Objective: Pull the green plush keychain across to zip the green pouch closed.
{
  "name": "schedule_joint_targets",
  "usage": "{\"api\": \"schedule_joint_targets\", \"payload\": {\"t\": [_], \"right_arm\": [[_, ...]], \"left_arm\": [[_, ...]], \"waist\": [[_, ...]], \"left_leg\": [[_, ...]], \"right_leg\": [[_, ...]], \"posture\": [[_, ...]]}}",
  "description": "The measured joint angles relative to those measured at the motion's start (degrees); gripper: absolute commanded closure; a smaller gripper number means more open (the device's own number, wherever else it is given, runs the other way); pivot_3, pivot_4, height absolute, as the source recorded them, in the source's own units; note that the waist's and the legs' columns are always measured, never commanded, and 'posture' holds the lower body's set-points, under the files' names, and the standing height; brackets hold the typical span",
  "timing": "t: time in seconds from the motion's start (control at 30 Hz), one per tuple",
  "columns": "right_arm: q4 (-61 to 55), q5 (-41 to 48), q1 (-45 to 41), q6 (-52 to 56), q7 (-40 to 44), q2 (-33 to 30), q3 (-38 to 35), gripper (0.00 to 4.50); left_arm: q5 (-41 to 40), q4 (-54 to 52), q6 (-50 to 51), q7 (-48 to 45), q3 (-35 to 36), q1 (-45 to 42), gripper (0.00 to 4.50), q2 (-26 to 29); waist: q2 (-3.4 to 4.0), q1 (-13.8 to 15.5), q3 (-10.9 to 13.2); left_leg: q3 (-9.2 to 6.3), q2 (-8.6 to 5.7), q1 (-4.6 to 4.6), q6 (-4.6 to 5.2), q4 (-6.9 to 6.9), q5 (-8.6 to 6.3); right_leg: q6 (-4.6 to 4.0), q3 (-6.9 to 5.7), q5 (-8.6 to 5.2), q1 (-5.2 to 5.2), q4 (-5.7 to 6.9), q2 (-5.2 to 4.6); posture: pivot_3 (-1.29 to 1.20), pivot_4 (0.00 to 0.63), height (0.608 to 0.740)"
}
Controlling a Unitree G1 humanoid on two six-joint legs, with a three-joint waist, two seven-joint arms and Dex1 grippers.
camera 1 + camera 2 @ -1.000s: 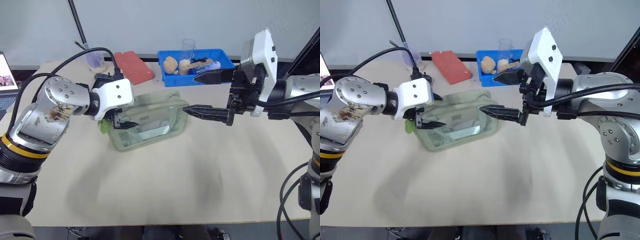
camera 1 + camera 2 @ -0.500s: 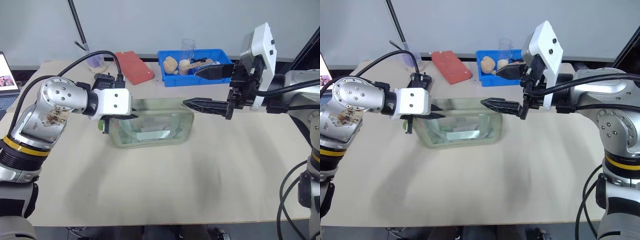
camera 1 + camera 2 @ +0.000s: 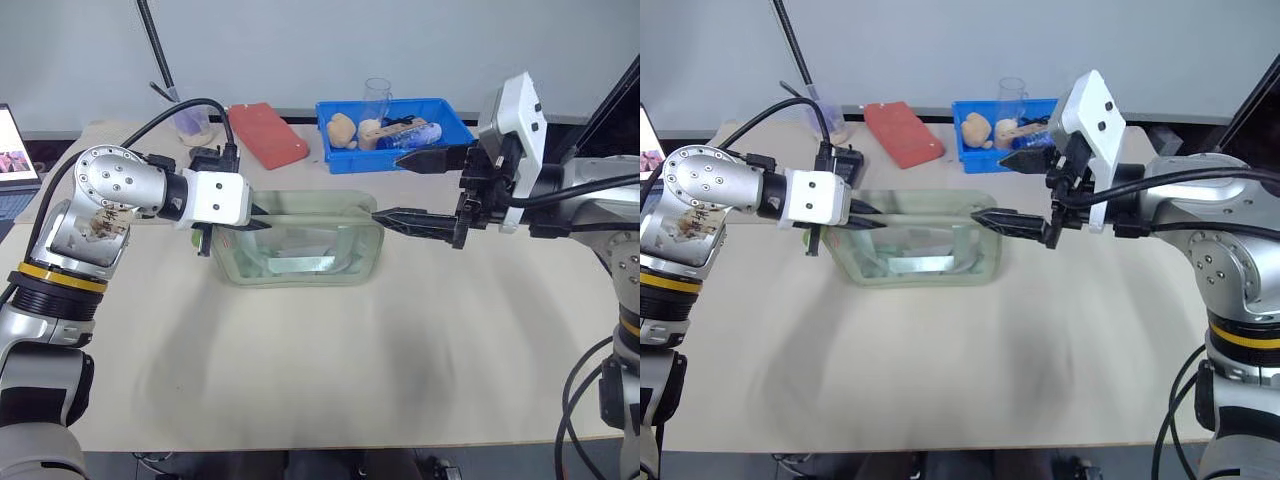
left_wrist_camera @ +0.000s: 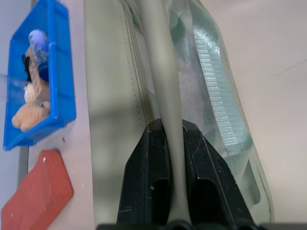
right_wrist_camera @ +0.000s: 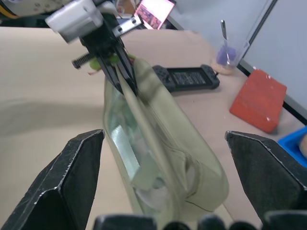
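Observation:
The green pouch [image 3: 300,252] lies on the table in front of me, a pale sage boxy bag with clear sides. My left gripper [image 3: 262,222] is at its left end, shut on the pouch's fabric strap [image 4: 165,72], which runs between the two black fingers [image 4: 148,172]. The green plush keychain [image 5: 102,61] shows as a lime patch behind that gripper, at the same end. My right gripper [image 3: 393,186] hovers open just past the pouch's right end, one finger above the other, touching nothing.
A blue tray [image 3: 338,160] with small items stands at the back, with a clear glass [image 3: 377,95] standing in it and a red block [image 3: 268,133] to its left. A black controller [image 5: 187,79] lies behind the pouch. A laptop [image 3: 12,150] sits at the far left.
My left gripper has rolled and shut on the strap. The pouch has swung from askew to lying square across the table. The right gripper stays open beside its right end.

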Motion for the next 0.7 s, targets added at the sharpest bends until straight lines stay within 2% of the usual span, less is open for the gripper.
{"api": "schedule_joint_targets", "payload": {"t": [0.47, 0.5, 0.53, 0.6, 0.7], "right_arm": [[1.09, -1.89, -0.97, -0.51, -0.34, 2.08, 2.06, 0.00], [1.19, -2.03, -0.97, -0.51, -0.38, 2.09, 2.10, 0.00], [1.25, -2.14, -0.97, -0.51, -0.39, 2.09, 2.13, 0.00], [1.26, -2.41, -0.96, -0.52, -0.33, 2.08, 2.14, 0.00], [1.31, -3.23, -0.35, -0.84, 0.32, 1.83, 2.14, 0.00]], "left_arm": [[-1.62, -0.13, -4.24, -4.25, 0.88, 1.57, 4.47, -0.11], [-1.68, -0.29, -3.67, -4.22, 0.99, 1.66, 3.61, -0.11], [-1.81, -0.57, -2.79, -4.16, 1.17, 1.73, 3.37, -0.11], [-2.22, -1.56, -0.51, -4.19, 1.91, 1.75, 2.53, -0.10], [-3.63, -3.88, 3.04, -4.26, 3.07, 1.73, 1.07, -0.07]], "waist": [[0.00, -0.08, 0.00], [0.00, -0.08, 0.00], [0.00, -0.06, 0.00], [0.00, -0.07, 0.00], [0.00, -0.06, 0.00]], "left_leg": [[0.00, 0.01, 0.03, 0.00, 0.02, 0.00], [0.00, 0.01, 0.02, 0.00, 0.03, 0.00], [0.00, 0.01, 0.02, 0.00, 0.03, 0.00], [0.00, 0.01, 0.02, 0.00, 0.03, 0.00], [0.00, 0.02, 0.03, 0.00, 0.03, 0.00]], "right_leg": [[-0.01, 0.00, 0.00, 0.00, 0.04, 0.01], [-0.02, 0.00, 0.00, 0.00, 0.05, 0.01], [-0.01, 0.00, -0.01, 0.00, 0.05, 0.01], [-0.01, 0.00, -0.01, 0.00, 0.06, 0.01], [-0.01, 0.00, -0.01, 0.00, 0.06, 0.02]], "posture": [[0.00, 0.150, 0.740], [0.00, 0.150, 0.740], [0.00, 0.150, 0.740], [0.00, 0.150, 0.740], [0.00, 0.150, 0.740]]}}
